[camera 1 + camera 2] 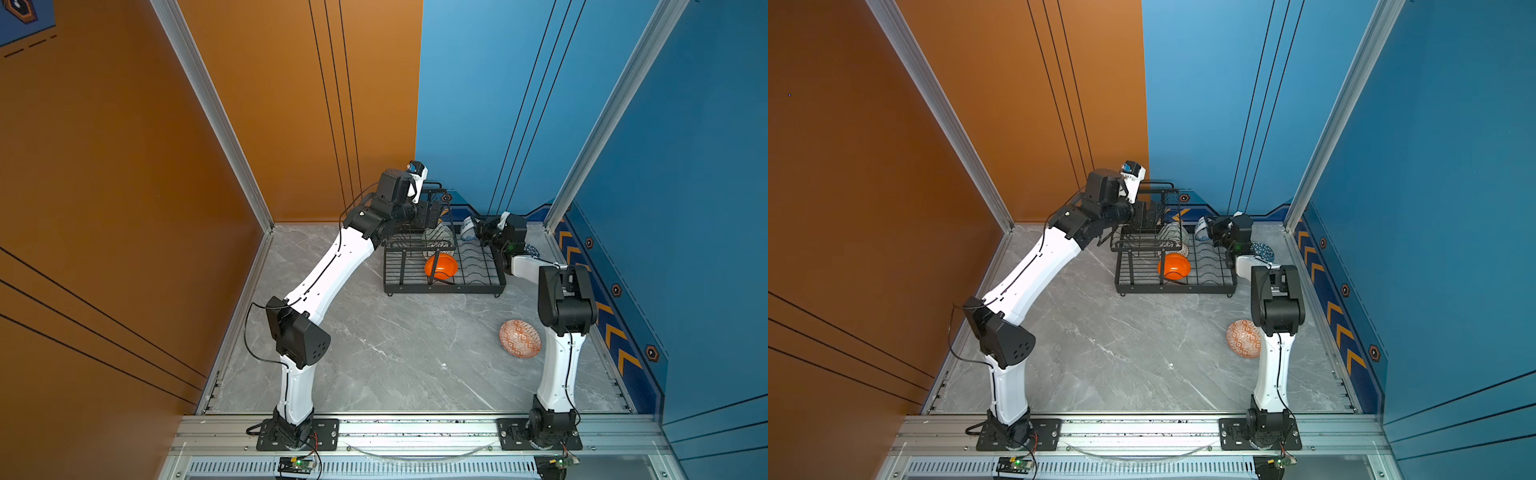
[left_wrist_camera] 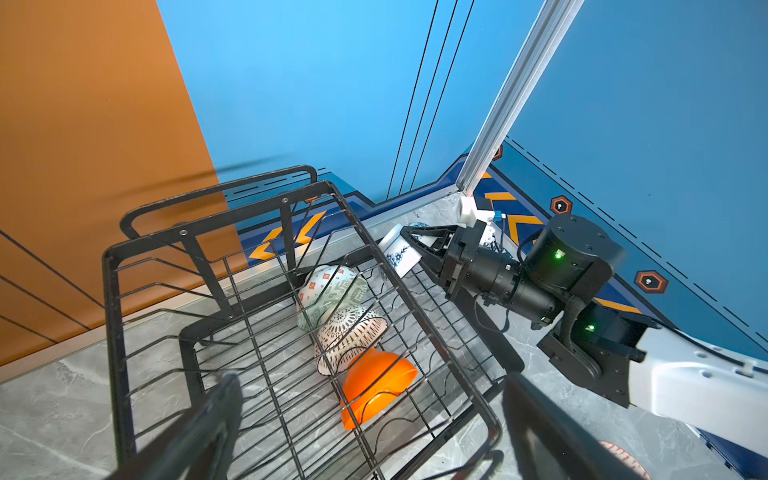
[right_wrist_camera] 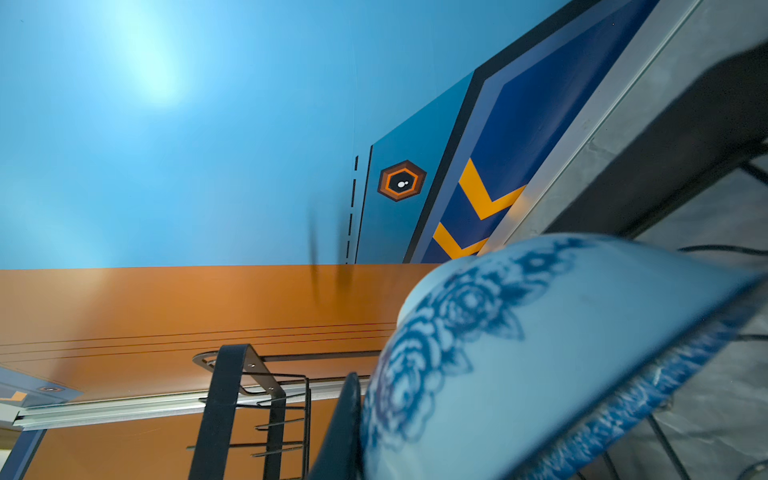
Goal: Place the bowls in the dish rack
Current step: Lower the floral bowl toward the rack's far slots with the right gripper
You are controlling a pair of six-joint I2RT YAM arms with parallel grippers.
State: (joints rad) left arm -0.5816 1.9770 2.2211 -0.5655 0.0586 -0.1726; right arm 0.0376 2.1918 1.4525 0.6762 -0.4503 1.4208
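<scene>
So the right gripper (image 2: 409,243) was pinched onto the rim of the blue-floral bowl (image 1: 467,229), holding it tipped on its side over the far right corner of the dish rack (image 1: 444,287). The left gripper (image 2: 370,380) hung above the rack's raised upper basket, fingers spread wide and empty. Three bowls stood on edge in the base tray: pale-green bowl (image 2: 332,291) farthest, dark-lattice bowl (image 2: 353,336) in the middle, orange bowl (image 1: 441,266) nearest. The orange-red bowl (image 1: 520,338) sat on the table (image 1: 395,353) by the right arm, well apart from the rack. The blue triangle bowl (image 1: 532,250) was just right of the rack, mostly hidden.
</scene>
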